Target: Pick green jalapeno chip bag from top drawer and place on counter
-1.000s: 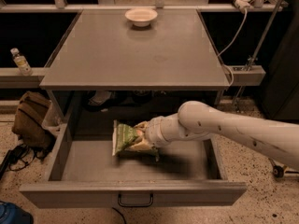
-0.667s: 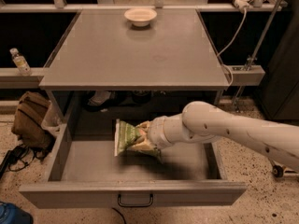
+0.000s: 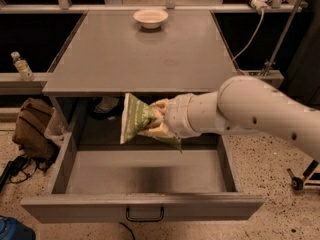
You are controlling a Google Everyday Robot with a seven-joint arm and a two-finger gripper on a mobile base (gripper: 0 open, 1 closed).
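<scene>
My gripper [image 3: 156,119] is shut on the green jalapeno chip bag [image 3: 134,120], a light-green striped bag held by its right side. The bag hangs in the air above the open top drawer [image 3: 142,210], just below the front edge of the counter [image 3: 135,54]. The drawer is pulled out toward the camera, its dark pull handle [image 3: 144,216] at the centre of the front panel. The drawer floor under the bag is bare. My white arm [image 3: 250,111] reaches in from the right.
A white bowl [image 3: 150,18] sits at the back of the counter. A plastic bottle [image 3: 22,66] stands on a ledge at left. A brown bag [image 3: 33,128] lies on the floor left of the drawer. A cable and metal stand [image 3: 280,31] are at right.
My gripper has lifted the chip bag up out of the drawer, from near the drawer floor to just under the counter edge. The arm has risen with it.
</scene>
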